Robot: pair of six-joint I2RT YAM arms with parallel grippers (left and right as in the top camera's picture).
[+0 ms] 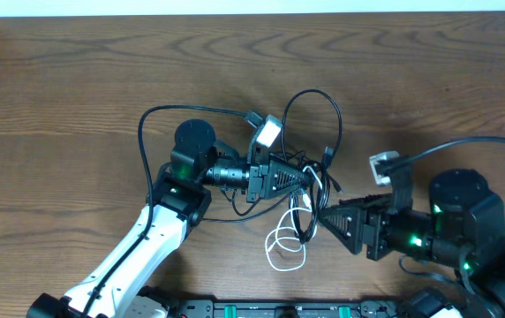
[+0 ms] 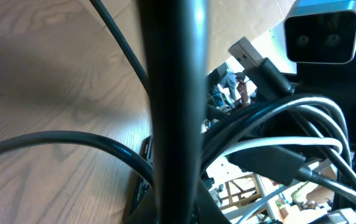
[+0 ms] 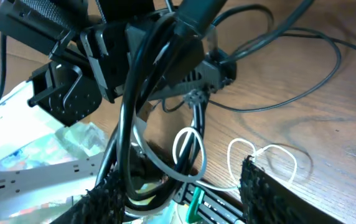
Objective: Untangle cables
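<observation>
The cables (image 1: 310, 190) are a knot of thin black cords and one white cord at the table's middle. A black loop (image 1: 312, 92) arches away from the knot, and the white cord's coils (image 1: 288, 240) lie toward the front. My left gripper (image 1: 304, 181) points right and is shut on the black cords, holding them up off the wood. In the right wrist view the left gripper (image 3: 218, 68) has the cords draped below it. My right gripper (image 3: 181, 173) is open, with black and white cords (image 3: 165, 168) hanging between its fingers (image 3: 268, 193). A black cord (image 2: 172, 93) blocks the left wrist view.
The left arm's own thick black cable (image 1: 146, 132) loops out toward the back left. The right arm's cable from its silver wrist camera runs off to the right. A black rail (image 1: 261, 309) lines the wooden table's (image 1: 58, 88) front edge.
</observation>
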